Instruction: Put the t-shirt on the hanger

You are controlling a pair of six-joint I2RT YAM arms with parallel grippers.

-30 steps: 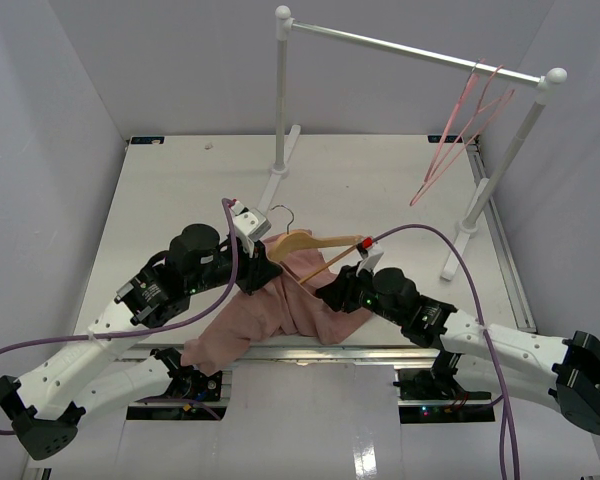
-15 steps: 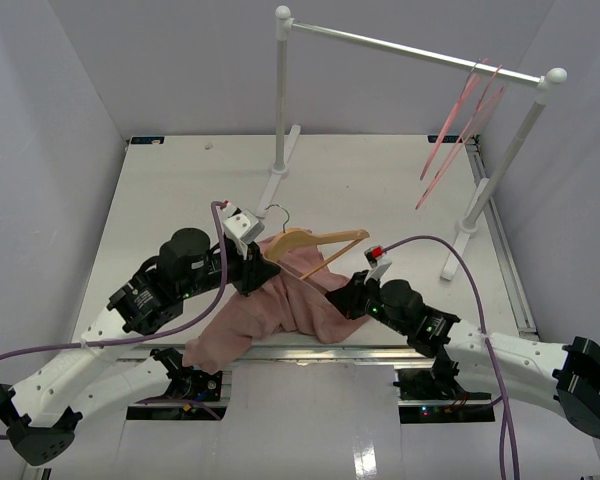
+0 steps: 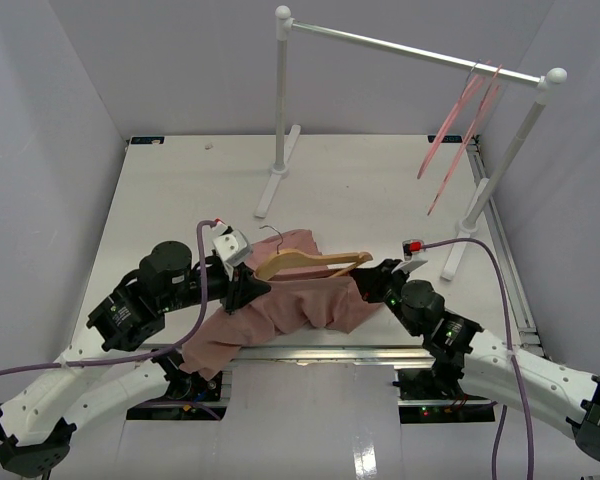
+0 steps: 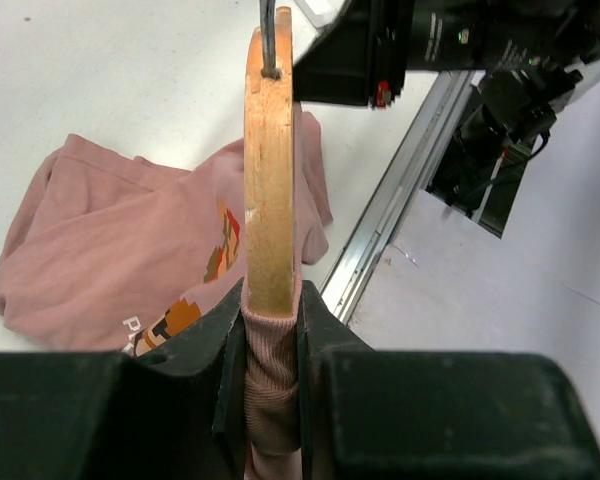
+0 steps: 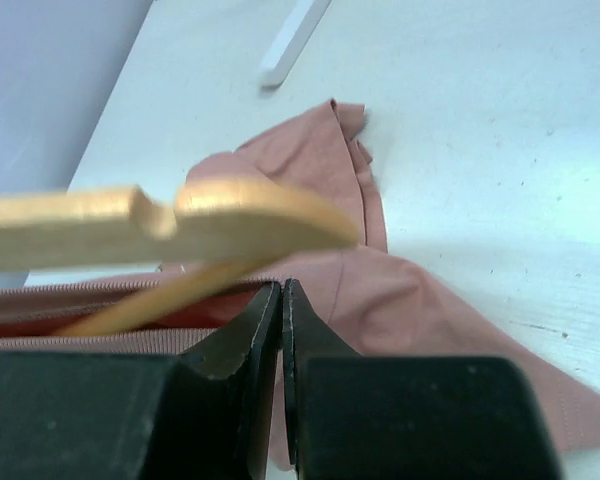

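In the lower middle of the top view, the left gripper [image 3: 248,290] holds the left end of the wooden hanger [image 3: 310,262]. Its fingers [image 4: 223,350] stand narrow, clamped on the wood and on a fold of pink cloth. The t-shirt [image 3: 292,302] lies stretched on the table [image 3: 180,190] under the hanger, near the lower edge. The right gripper [image 3: 365,287] is pressed fully together at the shirt's right side and seems to pinch its collar edge.

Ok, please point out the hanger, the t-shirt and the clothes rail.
hanger [image 3: 295,258], top view, its thick wooden middle.
t-shirt [image 3: 300,300], top view, fabric below the hanger.
clothes rail [image 3: 420,52], top view, its horizontal bar.
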